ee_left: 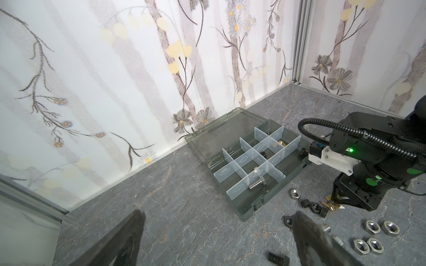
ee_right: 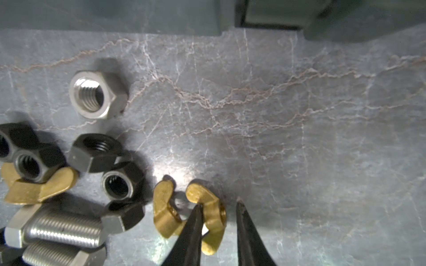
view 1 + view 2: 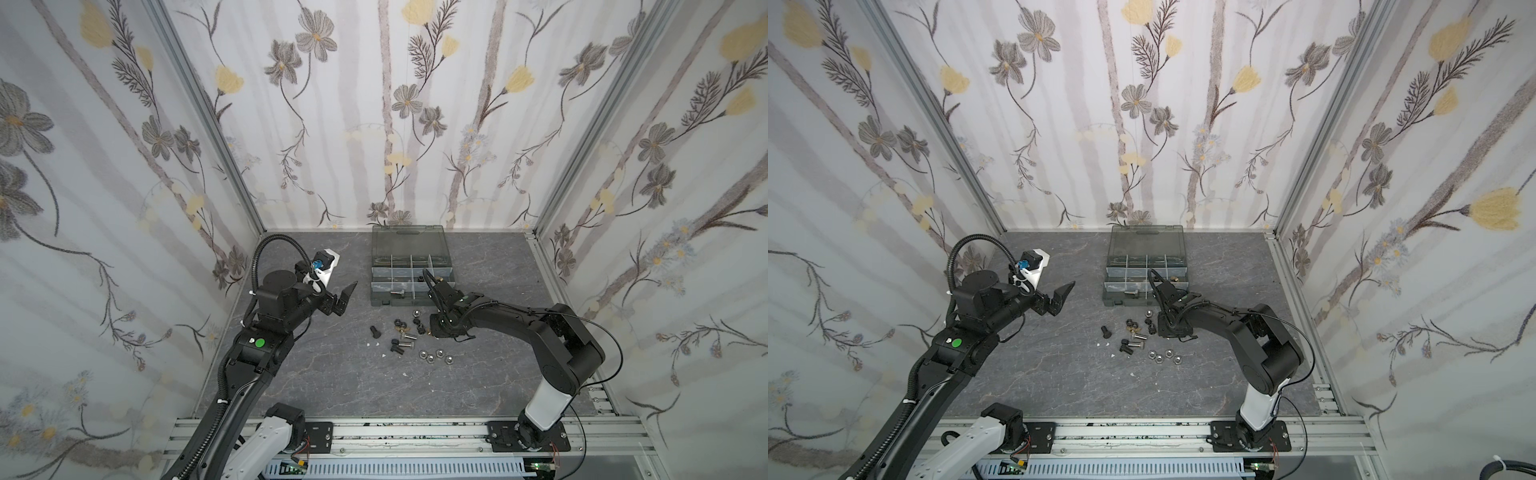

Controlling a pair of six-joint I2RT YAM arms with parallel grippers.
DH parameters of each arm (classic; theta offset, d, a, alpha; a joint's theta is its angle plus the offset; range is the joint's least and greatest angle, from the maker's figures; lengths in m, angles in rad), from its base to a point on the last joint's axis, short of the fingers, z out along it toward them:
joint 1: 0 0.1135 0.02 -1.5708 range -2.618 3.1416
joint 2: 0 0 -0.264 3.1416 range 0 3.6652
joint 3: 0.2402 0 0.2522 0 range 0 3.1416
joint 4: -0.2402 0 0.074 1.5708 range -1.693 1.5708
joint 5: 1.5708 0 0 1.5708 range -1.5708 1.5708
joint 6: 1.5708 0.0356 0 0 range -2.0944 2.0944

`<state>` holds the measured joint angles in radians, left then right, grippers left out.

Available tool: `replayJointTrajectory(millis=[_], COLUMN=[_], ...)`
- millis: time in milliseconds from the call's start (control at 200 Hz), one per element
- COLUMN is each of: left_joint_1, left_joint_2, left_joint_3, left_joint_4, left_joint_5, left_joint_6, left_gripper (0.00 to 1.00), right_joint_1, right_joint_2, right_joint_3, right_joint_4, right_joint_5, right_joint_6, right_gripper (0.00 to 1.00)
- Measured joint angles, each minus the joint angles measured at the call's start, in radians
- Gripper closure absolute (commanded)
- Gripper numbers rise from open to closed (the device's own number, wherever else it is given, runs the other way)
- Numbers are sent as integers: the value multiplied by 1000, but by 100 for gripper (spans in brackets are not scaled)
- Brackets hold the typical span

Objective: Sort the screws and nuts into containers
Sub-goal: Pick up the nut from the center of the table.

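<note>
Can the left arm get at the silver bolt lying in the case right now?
Probably yes. The case is open, the bolt lies near its front edge, and the left arm hovers off to the left, jaws open, nothing between.

Screws [image 3: 375,331], black and silver, lie on sides, loose before case [image 1: 214,135], mixed with nuts [image 3: 439,353]: silver hex, black hex, brass wing nuts [image 2: 213,218]. Containers [image 1: 244,147]: translucent-walled compartments, lid open flat; silver screw [image 1: 326,185] in front one, black nut [image 1: 262,153] mid-row.
</note>
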<state>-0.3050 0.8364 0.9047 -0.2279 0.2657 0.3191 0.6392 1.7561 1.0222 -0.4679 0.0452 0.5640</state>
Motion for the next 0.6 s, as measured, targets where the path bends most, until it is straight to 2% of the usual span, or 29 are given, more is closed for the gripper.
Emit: replayJointTrajectory(millis=[290, 599], left_joint_1=[0, 0], left_joint_2=[-7, -3], left_joint_3=[-3, -4], left_joint_4=[2, 7], left_joint_5=[-3, -3], left_joint_6=[5, 11], left_gripper=[0, 0], right_joint_1=[-2, -65], right_joint_2=[-12, -94], right_joint_3=[-22, 32], right_joint_4=[29, -60], right_joint_5=[13, 50], right_joint_6=[-8, -83], right_gripper=[89, 91])
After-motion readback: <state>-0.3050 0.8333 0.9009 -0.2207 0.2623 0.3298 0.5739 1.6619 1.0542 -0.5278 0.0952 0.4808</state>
